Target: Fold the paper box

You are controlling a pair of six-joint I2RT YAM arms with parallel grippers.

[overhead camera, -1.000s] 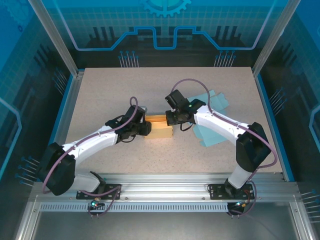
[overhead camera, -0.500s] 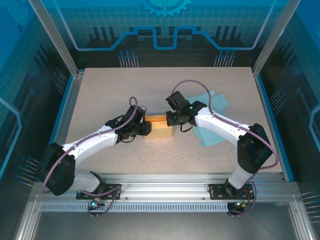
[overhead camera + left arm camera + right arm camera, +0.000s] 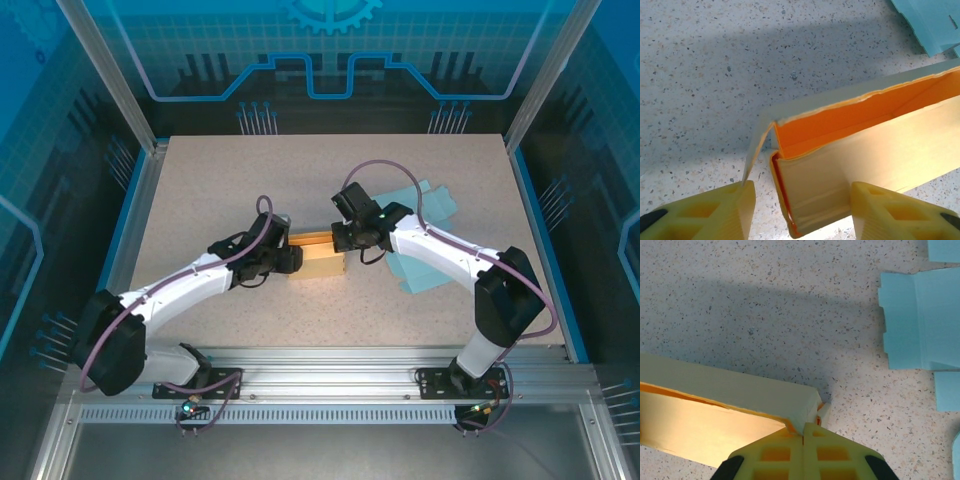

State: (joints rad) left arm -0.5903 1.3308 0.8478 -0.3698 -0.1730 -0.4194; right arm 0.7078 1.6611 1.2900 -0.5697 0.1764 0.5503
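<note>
Yellow paper box [image 3: 320, 264]: partly folded, mid-table [image 3: 200, 190]. Left gripper [image 3: 801, 205]: fingers spread, straddling its open end. Right gripper [image 3: 803, 440]: fingers pressed together, pinching the opposite corner (wall edge). Blue paper sheet [image 3: 430, 262]: flat, just beside.

Speckled table [image 3: 200, 190] with yellow paper box [image 3: 320, 265] and blue sheet [image 3: 418, 274]

right gripper [image 3: 803, 433] pinching paper box [image 3: 730, 396] corner, blue sheet [image 3: 920, 315] near

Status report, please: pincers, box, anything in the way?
Left pincer open, straddling yellow box end. Right pincer shut on other corner. Blue sheet lies apart.
</note>
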